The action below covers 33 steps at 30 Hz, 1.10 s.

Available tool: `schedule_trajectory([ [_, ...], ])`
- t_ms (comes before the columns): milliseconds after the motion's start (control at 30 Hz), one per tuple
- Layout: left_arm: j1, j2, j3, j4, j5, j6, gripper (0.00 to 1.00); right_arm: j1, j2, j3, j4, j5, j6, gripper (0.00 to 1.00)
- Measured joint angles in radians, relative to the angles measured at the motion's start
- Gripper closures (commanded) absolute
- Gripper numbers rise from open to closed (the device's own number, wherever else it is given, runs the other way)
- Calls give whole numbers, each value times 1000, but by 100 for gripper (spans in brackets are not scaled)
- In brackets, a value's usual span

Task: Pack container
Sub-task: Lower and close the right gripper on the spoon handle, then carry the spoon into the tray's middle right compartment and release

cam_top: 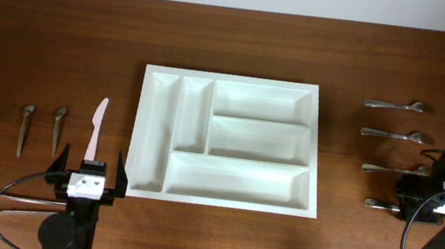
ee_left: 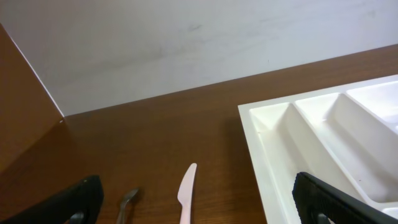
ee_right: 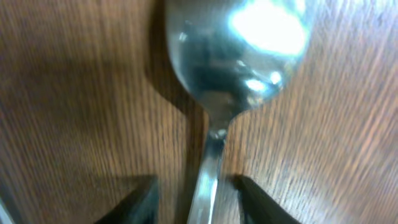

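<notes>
container (cam_top: 237, 79): white tray, centre of frame, all five compartments empty | progress: nothing packed yet | my right gripper (ee_right: 198, 198): lower right, fingers (ee_right: 140, 202) straddling a spoon (ee_right: 239, 56) at its neck, not yet pinching | my left gripper (cam_top: 90, 171): lower left, spread, empty | white knife (cam_top: 98, 124) lies outside the tray

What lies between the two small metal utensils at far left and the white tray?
A white plastic knife, flat on the wood, apart from the container and the utensils. The overhead view shows it best; the left wrist view catches it too.
</notes>
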<state>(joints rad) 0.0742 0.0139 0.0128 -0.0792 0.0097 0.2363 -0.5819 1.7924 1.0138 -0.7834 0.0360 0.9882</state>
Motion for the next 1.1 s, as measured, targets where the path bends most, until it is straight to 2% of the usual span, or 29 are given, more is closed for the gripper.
schedule_trajectory([
  [67,0,0,0,0,0,0,1,0,0,0,-1,1,-1,87],
  [100,0,0,0,0,0,0,1,0,0,0,-1,2,-2,96],
  [300,0,0,0,0,0,0,1,0,0,0,-10,8,-3,96],
  [500,0,0,0,0,0,0,1,0,0,24,-105,11,-20,96],
  [733,0,0,0,0,0,0,1,15,-1,269,-270,0,-55,96],
  [900,0,0,0,0,0,0,1,89,-12,428,-322,-69,-29,96],
  [1100,0,0,0,0,0,0,1,268,-19,449,-284,-166,83,96],
])
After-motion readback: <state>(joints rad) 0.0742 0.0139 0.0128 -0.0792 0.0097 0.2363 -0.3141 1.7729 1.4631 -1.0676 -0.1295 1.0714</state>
